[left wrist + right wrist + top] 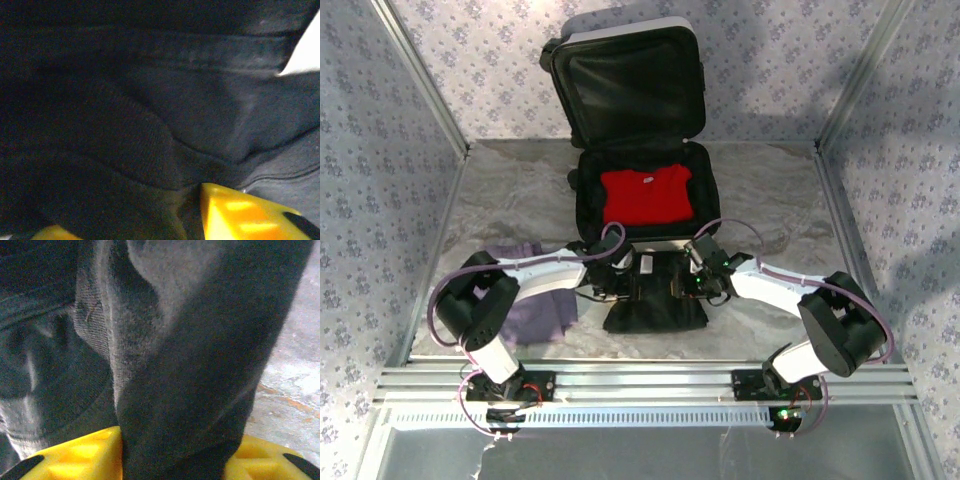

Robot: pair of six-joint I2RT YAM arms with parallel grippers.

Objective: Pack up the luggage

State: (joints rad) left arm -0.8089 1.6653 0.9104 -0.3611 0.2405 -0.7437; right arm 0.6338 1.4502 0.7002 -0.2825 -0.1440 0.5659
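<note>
The luggage (584, 205) lies open at the back of the table, its white-shelled lid standing up with the black lining facing me. A red garment (645, 195) lies folded in its base. Just in front of it a black garment (655, 308) lies spread between both arms. My left gripper (625, 268) is closing on its left part; dark cloth (150, 125) fills the space beside a yellow finger (240, 215). My right gripper (696, 268) is closing on its right part, a thick fold (190, 390) between the yellow fingers (75, 457).
A purple garment (535, 312) lies on the table at the left, partly under the left arm. The marbled tabletop (770, 200) is bounded by patterned walls and metal frame posts (845, 95). The aluminium rail (640, 385) runs along the near edge.
</note>
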